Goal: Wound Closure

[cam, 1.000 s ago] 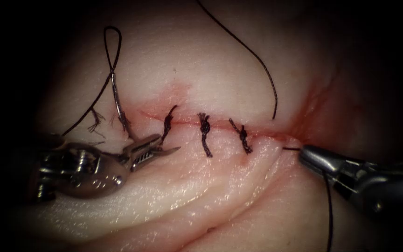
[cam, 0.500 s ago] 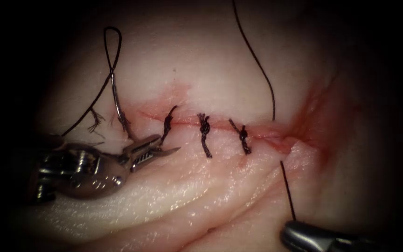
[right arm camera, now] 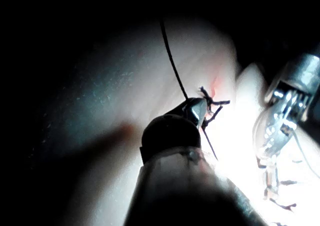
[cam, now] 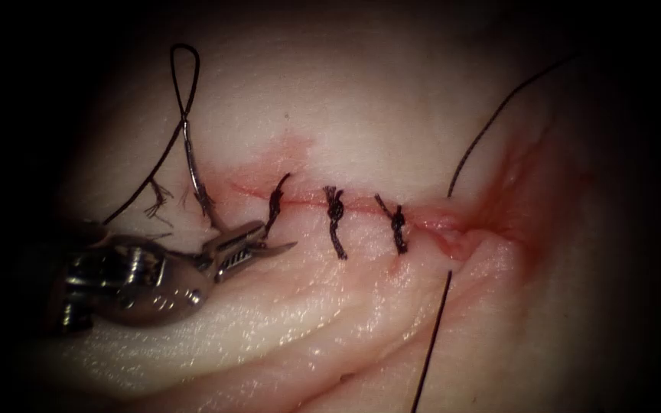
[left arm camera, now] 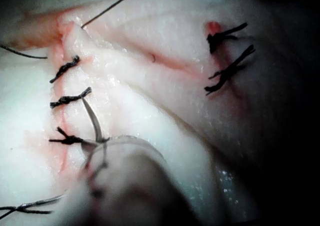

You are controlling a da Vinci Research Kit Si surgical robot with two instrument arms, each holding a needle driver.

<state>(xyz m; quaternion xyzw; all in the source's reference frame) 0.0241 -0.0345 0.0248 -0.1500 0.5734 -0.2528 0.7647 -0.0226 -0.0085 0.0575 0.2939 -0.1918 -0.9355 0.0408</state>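
Pale pork tissue carried the cut across its middle, with three dark stitches tied over it and a reddish stain around its right end. Just left of the cut's left end the left tool rested with its jaws a little apart and the curved needle clamped between them. The curved needle was held in the left tool's jaws, not driven in. A small loop of thread rose from the needle's upper end, and frayed cut ends sat beside it, further left of the cut. The left wrist view showed the needle arching up from that tool beside the nearest stitch.

The thread left the tissue just below the cut's right end and ran straight down. Another length rose from above that end, up and to the right. In the right wrist view the right tool had its jaws closed on the thread.
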